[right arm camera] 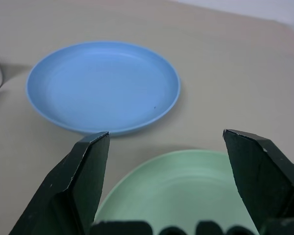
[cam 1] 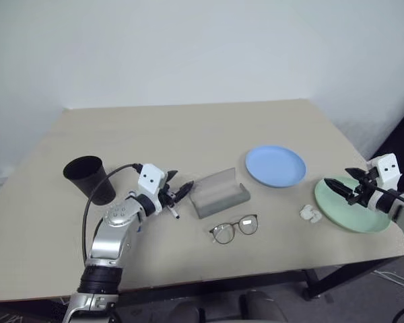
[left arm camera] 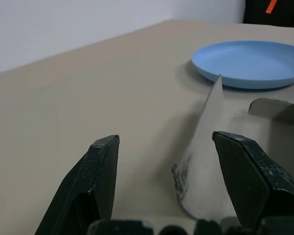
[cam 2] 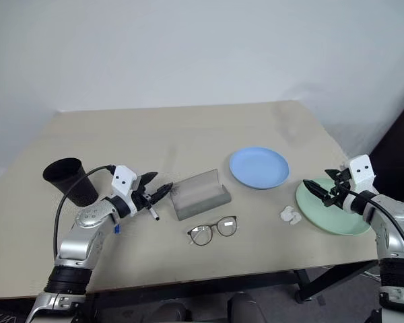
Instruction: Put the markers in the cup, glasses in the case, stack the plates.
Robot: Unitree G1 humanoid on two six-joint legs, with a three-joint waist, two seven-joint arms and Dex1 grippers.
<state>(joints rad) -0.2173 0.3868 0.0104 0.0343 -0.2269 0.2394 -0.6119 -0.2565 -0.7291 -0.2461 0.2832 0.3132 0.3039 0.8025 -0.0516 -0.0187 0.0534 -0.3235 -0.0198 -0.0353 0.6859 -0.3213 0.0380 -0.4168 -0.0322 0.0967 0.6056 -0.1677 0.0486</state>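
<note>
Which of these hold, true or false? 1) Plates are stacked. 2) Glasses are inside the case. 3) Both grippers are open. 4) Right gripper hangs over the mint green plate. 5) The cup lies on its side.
1) False: the light blue plate and mint green plate lie side by side.
2) False: the glasses lie on the table in front of the open grey case.
3) True: left gripper and right gripper are empty.
4) True.
5) False: the black cup stands upright.

marker (cam 2: 152, 214) mostly hidden beneath left end effector (cam 2: 156, 188), case (left arm camera: 245, 161) fully in view
</note>
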